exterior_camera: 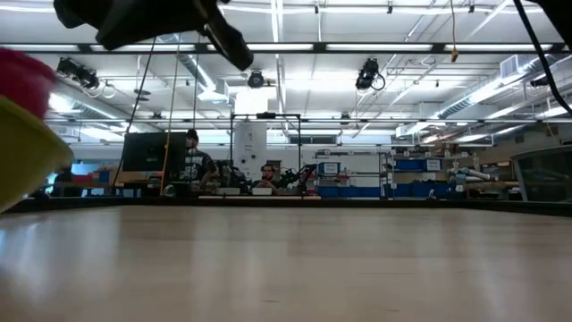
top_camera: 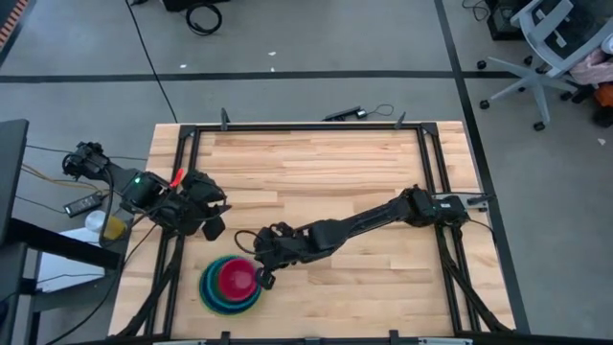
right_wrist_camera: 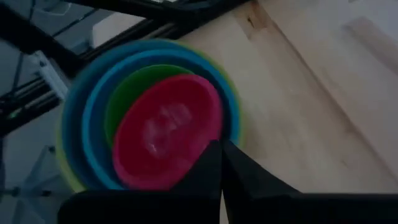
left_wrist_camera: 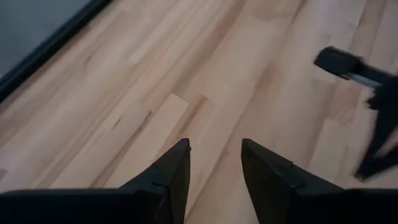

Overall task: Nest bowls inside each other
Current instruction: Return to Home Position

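From above, the stack of bowls point(top_camera: 231, 284) sits near the front left corner of the wooden table point(top_camera: 326, 172), mouths facing up. The bowls are round, so the stack has no long axis, and the red bowl point(top_camera: 238, 278) is uppermost. The right gripper point(top_camera: 259, 251) hovers just beside the stack's far right rim, while the left gripper point(top_camera: 213, 216) waits farther back from the stack, near the table's left edge. A black frame point(top_camera: 306, 127) borders the table, and beyond it an office chair point(top_camera: 546, 48) stands on a grey floor. At table height, the yellow-green bowl point(exterior_camera: 22, 152) shows at the picture's edge with the red rim above it. Behind the stack lies bare pale wood, then a lit hall with people point(exterior_camera: 192, 161) seated at desks. The left wrist view shows that gripper's fingers point(left_wrist_camera: 174, 174) parted over bare planks, gripping nothing. In the right wrist view, the fingertips are closed on the near rim of the red bowl, holding it. There the red bowl is held tilted over the green bowl point(right_wrist_camera: 134, 87), which is ringed by the bright blue bowl point(right_wrist_camera: 93, 134).
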Available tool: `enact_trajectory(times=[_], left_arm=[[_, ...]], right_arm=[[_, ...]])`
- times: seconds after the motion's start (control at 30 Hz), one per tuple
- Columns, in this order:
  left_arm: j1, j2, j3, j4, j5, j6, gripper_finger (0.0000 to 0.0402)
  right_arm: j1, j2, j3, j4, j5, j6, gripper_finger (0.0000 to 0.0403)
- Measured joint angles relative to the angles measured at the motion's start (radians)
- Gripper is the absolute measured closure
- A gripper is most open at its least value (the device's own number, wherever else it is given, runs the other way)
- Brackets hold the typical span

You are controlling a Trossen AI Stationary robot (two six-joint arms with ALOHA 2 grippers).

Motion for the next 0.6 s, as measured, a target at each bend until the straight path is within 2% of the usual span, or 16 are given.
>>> enact_trajectory(times=[0.2,0.4,0.5,0.6], left_arm=[[0.0,-0.001,0.0,0.014,-0.034,0.002,0.0258],[0.0,-0.001,0.0,0.054,-0.035,-0.007,0.0258],[-0.001,0.0,0.0,0.117,0.025,0.001,0.0258],[-0.015,0.009,-0.019,0.214,0.151,0.042,0.0258]], right_arm=[[-0.005,-0.022,-0.004,-0.011,-0.037,-0.064,0.0394],[-0.005,0.054,-0.004,0.101,-0.204,-0.078,0.0396],[-0.003,0.064,-0.017,0.176,-0.262,-0.079,0.0396],[-0.005,0.054,-0.041,0.263,-0.278,-0.082,0.0397]])
